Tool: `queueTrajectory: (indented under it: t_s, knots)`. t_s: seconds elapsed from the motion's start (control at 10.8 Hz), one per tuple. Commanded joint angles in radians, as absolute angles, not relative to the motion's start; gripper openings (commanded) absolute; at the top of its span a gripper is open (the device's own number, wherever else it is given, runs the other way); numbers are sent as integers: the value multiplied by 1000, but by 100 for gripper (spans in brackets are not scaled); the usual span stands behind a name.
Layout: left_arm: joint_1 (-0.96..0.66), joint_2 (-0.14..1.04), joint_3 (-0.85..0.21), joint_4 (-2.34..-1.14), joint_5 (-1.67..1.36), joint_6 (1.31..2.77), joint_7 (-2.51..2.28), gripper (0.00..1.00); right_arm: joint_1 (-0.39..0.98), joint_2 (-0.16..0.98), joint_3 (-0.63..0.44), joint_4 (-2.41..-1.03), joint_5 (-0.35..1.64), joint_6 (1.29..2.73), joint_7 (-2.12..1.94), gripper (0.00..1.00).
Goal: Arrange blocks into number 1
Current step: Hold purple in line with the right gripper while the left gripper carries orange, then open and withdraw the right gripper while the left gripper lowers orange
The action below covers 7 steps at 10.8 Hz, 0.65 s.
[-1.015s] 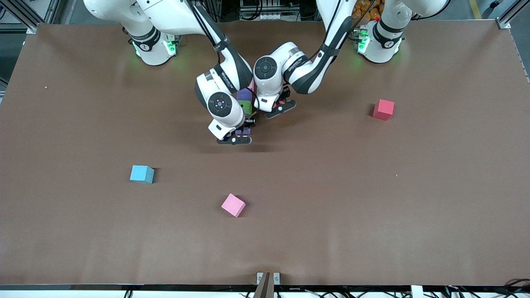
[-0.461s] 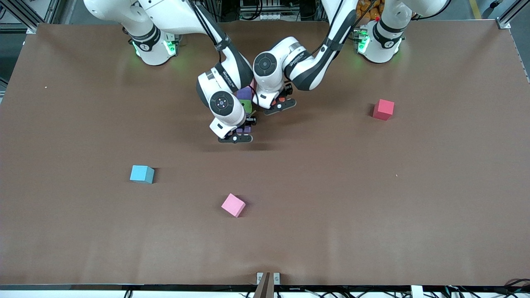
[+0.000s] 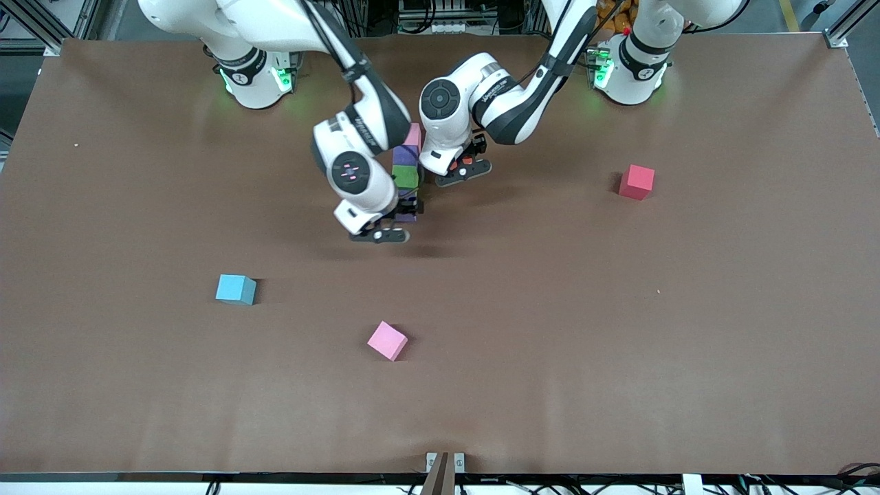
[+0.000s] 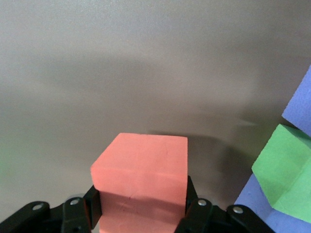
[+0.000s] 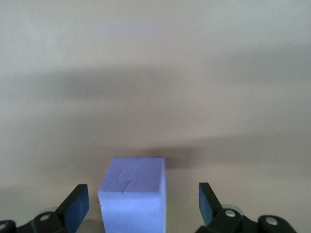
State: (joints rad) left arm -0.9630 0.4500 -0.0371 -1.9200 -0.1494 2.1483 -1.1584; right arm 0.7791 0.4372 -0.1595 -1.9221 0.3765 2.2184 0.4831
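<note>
A column of blocks lies on the table: pale pink block point(image 3: 413, 135), purple block point(image 3: 405, 157), green block point(image 3: 408, 179), and a second purple block point(image 3: 408, 208) nearest the front camera. My right gripper point(image 3: 382, 234) stands open around that nearest purple block point(image 5: 133, 199); its fingers point(image 5: 77, 206) are clear of the block's sides. My left gripper point(image 3: 466, 168) is shut on the orange block point(image 4: 141, 179), held low beside the column on the left arm's side, next to the green block point(image 4: 286, 184).
Loose cubes lie apart from the column: a red cube point(image 3: 636, 181) toward the left arm's end, a cyan cube point(image 3: 236, 289) toward the right arm's end, and a brighter pink cube point(image 3: 387, 340) nearer the front camera.
My right hand has shifted toward the right arm's end, uncovering more of the column. My left gripper with the orange block has drifted slightly toward the arms' bases.
</note>
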Motion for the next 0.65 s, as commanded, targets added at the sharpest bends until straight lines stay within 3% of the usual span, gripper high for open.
queueTrajectory:
  t_s: [0.0,0.55]
  knots:
    - [-960,417,-73,-1927,-163,2115,-1135,0,671,333,-150,-1954,396,2181,471,100]
    - [-991,410,-250,-1869,-156,2102,-1244,0,418,213,-158,-1934,181,2239,423,100]
